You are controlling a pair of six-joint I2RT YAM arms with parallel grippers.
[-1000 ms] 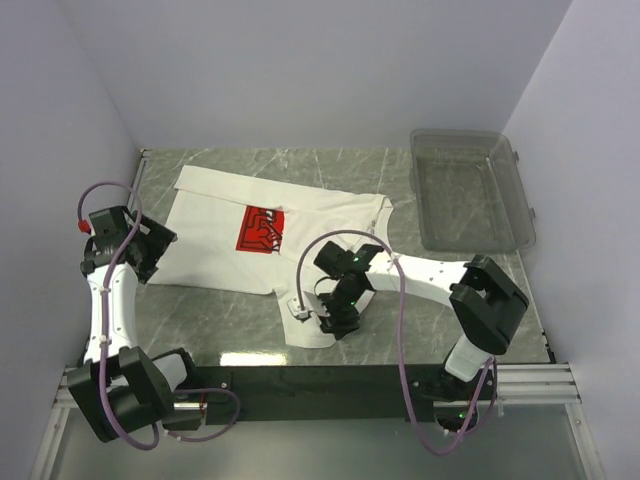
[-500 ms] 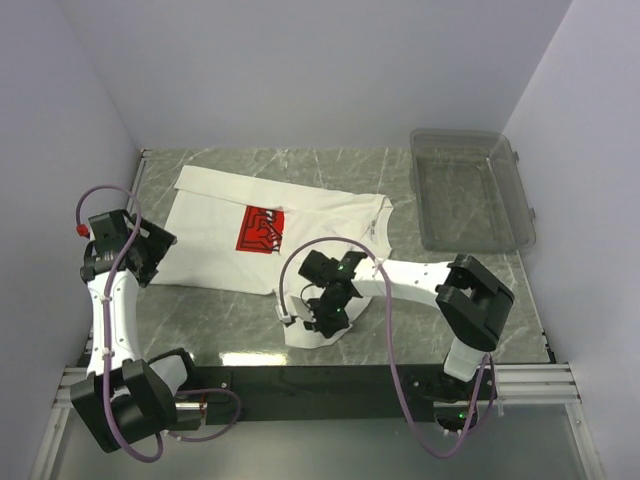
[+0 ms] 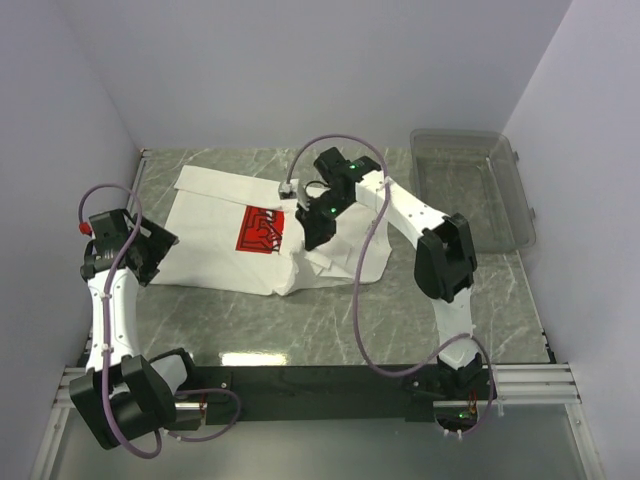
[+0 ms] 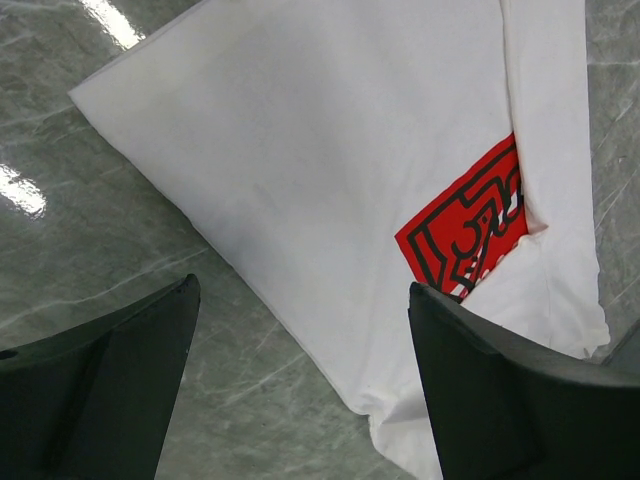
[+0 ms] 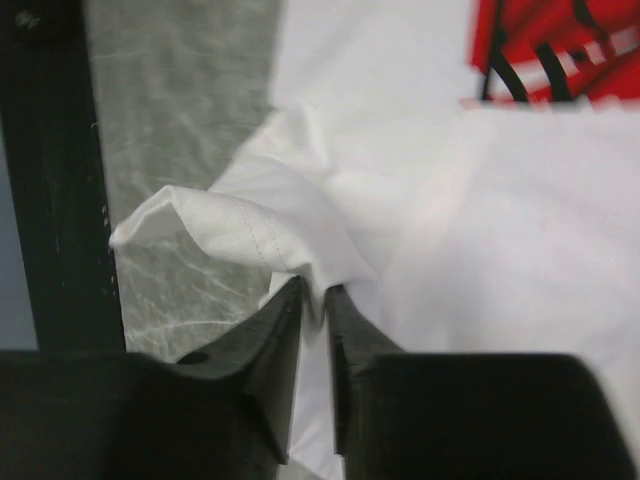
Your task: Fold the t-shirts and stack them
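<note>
The white t-shirt (image 3: pixel 215 215) with a red chest print (image 3: pixel 258 228) lies on the marble table, its front sleeve pulled back over the shirt in a loose fold. My right gripper (image 3: pixel 312 236) is over the shirt's middle, shut on a bunch of white fabric (image 5: pixel 250 235); the wrist view shows the jaws (image 5: pixel 312 298) pinching it, with the print (image 5: pixel 560 50) beyond. My left gripper (image 3: pixel 128 246) hovers at the shirt's left edge, open and empty; in its wrist view (image 4: pixel 305 390) the shirt (image 4: pixel 300 150) and print (image 4: pixel 465 230) lie below.
A clear grey plastic bin (image 3: pixel 470 190) stands at the back right of the table. The black front rail (image 3: pixel 320 380) runs along the near edge. Grey walls close in the left, back and right sides.
My right gripper has carried the shirt fabric from near the front edge up and back over the shirt's middle, folding the front sleeve back over. The left arm has hardly moved.
</note>
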